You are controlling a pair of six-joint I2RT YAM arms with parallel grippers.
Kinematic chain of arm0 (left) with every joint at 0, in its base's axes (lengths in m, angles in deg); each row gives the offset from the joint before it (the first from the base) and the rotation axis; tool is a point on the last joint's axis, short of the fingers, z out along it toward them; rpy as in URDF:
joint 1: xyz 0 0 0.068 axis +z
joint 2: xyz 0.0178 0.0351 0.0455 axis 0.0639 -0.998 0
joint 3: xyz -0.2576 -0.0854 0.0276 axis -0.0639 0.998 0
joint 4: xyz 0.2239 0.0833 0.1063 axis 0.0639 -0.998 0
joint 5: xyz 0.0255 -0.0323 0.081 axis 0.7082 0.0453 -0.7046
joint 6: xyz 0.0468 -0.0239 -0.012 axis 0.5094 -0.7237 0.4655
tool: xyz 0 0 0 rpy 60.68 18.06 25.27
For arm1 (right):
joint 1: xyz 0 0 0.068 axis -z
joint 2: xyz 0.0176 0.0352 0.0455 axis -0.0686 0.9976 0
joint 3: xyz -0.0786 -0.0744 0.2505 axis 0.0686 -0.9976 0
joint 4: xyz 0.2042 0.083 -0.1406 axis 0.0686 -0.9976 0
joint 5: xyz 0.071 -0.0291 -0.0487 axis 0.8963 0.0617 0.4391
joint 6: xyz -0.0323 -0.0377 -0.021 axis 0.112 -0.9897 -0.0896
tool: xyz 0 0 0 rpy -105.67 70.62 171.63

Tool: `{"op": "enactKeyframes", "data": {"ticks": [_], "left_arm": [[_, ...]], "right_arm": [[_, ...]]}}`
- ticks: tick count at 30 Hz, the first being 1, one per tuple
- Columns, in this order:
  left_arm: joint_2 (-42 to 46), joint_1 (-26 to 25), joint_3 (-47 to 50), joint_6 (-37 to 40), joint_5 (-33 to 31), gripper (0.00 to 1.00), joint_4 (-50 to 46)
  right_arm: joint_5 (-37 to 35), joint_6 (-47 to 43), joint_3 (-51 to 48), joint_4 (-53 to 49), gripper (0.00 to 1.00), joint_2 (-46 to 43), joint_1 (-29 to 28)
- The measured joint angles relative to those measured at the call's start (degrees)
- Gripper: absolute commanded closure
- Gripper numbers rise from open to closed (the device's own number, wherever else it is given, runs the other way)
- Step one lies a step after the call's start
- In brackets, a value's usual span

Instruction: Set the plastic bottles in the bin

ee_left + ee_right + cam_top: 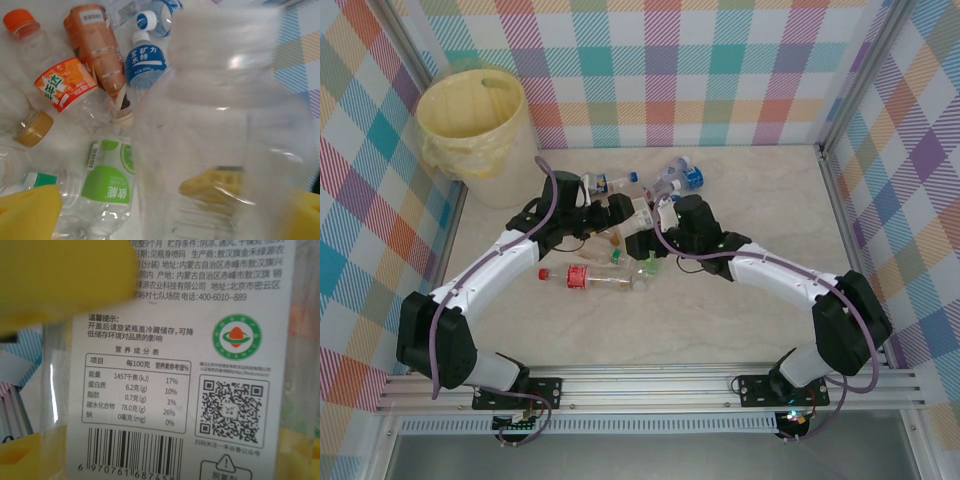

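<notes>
The plastic bottles (595, 278) are heaped on the worktop just right of the bin (510, 165), and the left arm is the one closer to the bin. The left tool (595, 222) looks spread, with a clear bottle (220, 125) running lengthwise away between its fingers. The right wrist view adds a white-labelled bottle (190, 365) right up close. Whether the right tool (638, 232) is gripping it, can't tell.

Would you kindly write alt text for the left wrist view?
A blurred clear bottle looms close on the right, between yellow fingers at the bottom corners. Behind lie an orange-labelled bottle, a blue-labelled bottle and a green-labelled bottle.
</notes>
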Motion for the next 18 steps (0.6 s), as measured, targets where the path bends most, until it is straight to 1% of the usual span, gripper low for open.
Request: {"op": "enactKeyframes", "data": {"ticks": [3, 8, 10, 12, 14, 18], "left_arm": [[-0.35, 0.0, 0.0, -0.15, 1.57, 0.05, 1.4], [-1.68, 0.0, 0.0, -1.38, 3.56, 0.27, 4.42], [-2.23, 0.0, -0.04, -1.77, 4.55, 0.34, 5.35], [-2.67, 0.0, -0.09, -2.23, 5.27, 0.38, 5.97], [-2.67, 0.0, -0.09, -2.49, 5.6, 0.39, 5.95], [-2.64, 0.07, -0.09, -3.17, 5.38, 0.41, 6.14]], "right_arm": [[1.27, -0.04, 0.81, 0.59, 0.43, 0.26, -0.26], [2.78, -0.2, 1.6, 0.85, 0.42, 1.42, -0.72], [3.34, -0.2, 1.68, 0.87, 0.4, 1.7, -0.87], [4.02, -0.22, 1.79, 0.87, 0.38, 1.84, -0.94], [4.79, -0.24, 2.16, 0.7, 0.34, 2.1, -0.92], [6.01, -0.63, 4.42, -0.59, 0.2, 3.34, -0.85]]}}
